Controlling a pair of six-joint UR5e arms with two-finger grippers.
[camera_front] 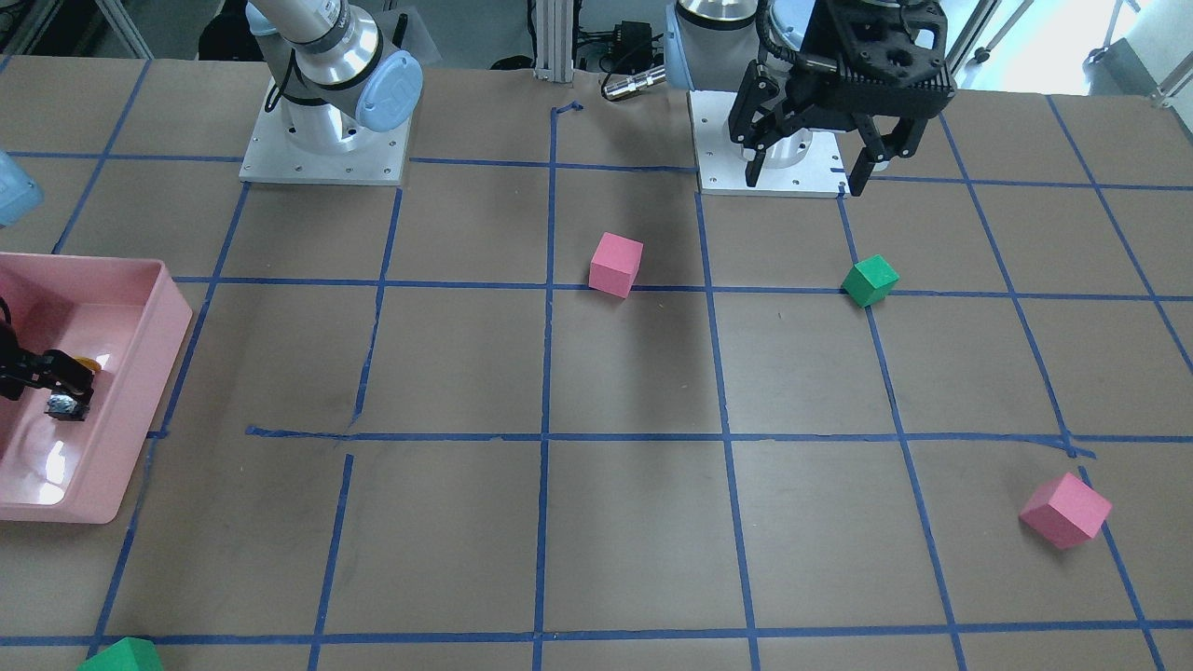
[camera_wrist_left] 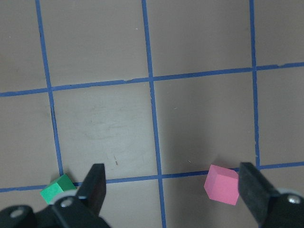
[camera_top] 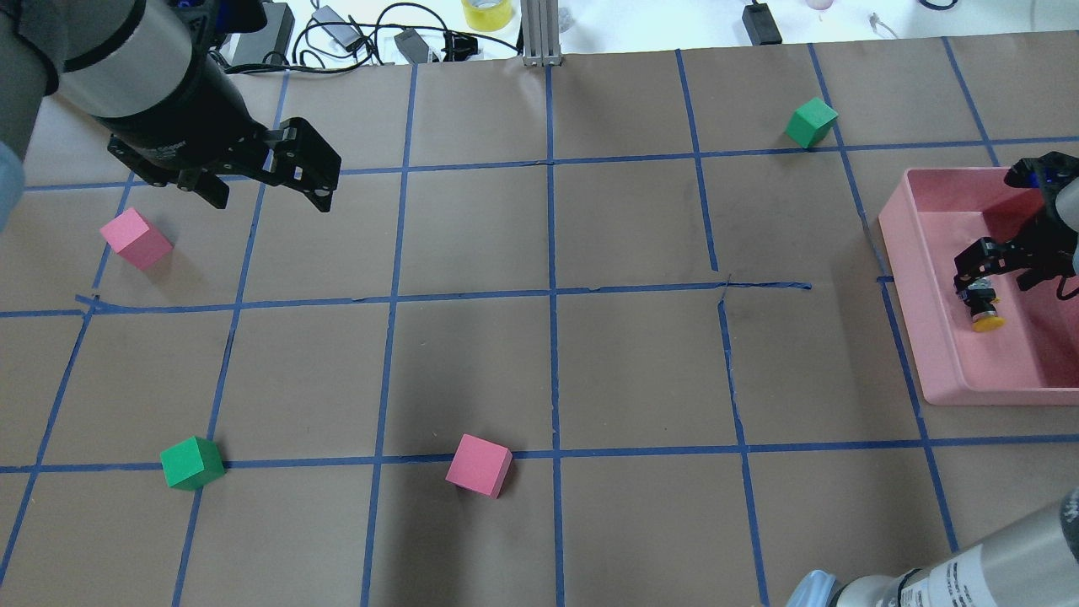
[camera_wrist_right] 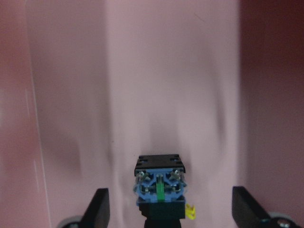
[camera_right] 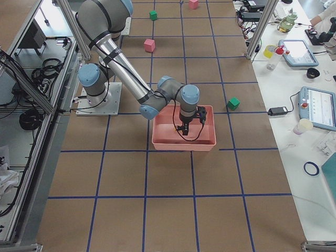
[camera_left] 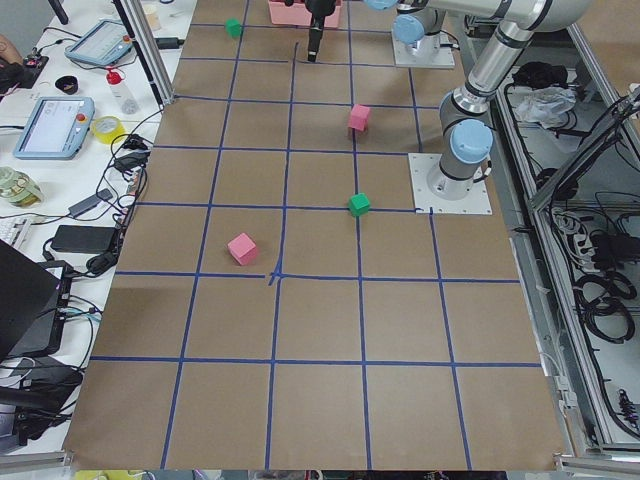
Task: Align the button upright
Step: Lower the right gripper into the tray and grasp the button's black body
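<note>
The button [camera_wrist_right: 160, 187] lies in the pink bin [camera_top: 927, 253] at the table's right end. In the right wrist view its black and blue base block faces the camera and a sliver of yellow cap shows beside it. In the overhead view [camera_top: 982, 308] it is tipped over, with the cap toward the robot. My right gripper [camera_top: 995, 278] hangs just over it, open, with the fingers [camera_wrist_right: 97, 209] wide on either side and not touching. My left gripper [camera_top: 270, 198] is open and empty, raised above the table's left side.
Two pink cubes [camera_top: 136, 239] [camera_top: 479, 465] and two green cubes [camera_top: 192, 463] [camera_top: 812, 122] lie scattered on the brown table with its blue tape grid. The bin's walls [camera_front: 168, 308] surround my right gripper. Cables and a tape roll lie past the far edge.
</note>
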